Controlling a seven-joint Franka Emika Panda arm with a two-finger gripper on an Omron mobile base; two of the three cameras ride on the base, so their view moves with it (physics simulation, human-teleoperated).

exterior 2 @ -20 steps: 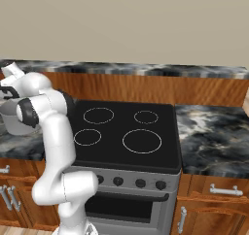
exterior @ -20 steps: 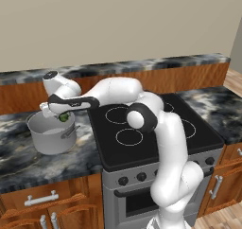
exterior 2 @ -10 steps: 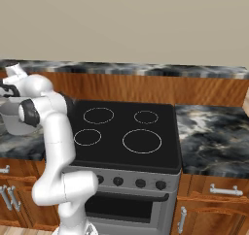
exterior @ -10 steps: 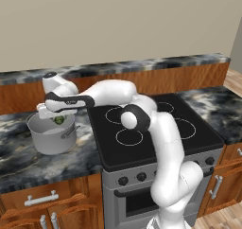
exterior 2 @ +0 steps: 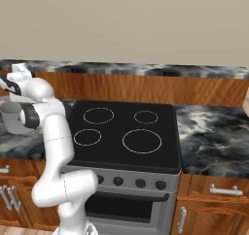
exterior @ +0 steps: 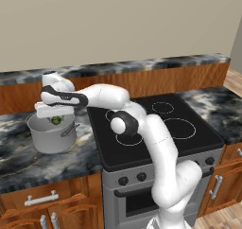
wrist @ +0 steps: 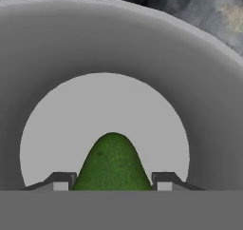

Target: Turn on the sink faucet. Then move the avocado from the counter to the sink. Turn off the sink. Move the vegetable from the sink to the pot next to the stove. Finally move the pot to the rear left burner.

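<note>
A: Position of the avocado [wrist: 112, 162]?

B: Between the two fingertips [wrist: 61, 180] of the gripper [wrist: 112, 182], its narrow end pointing away from the hand, above the grey floor of the pot [exterior: 49, 134].

A: Grip state?

B: Jaws part-closed, one tip flanking each side of the fruit; actual contact cannot be confirmed.

A: Pot location?

B: On the worktop [exterior: 28, 162], just beside the stove's [exterior: 156, 128] left edge, directly under the hand
</note>
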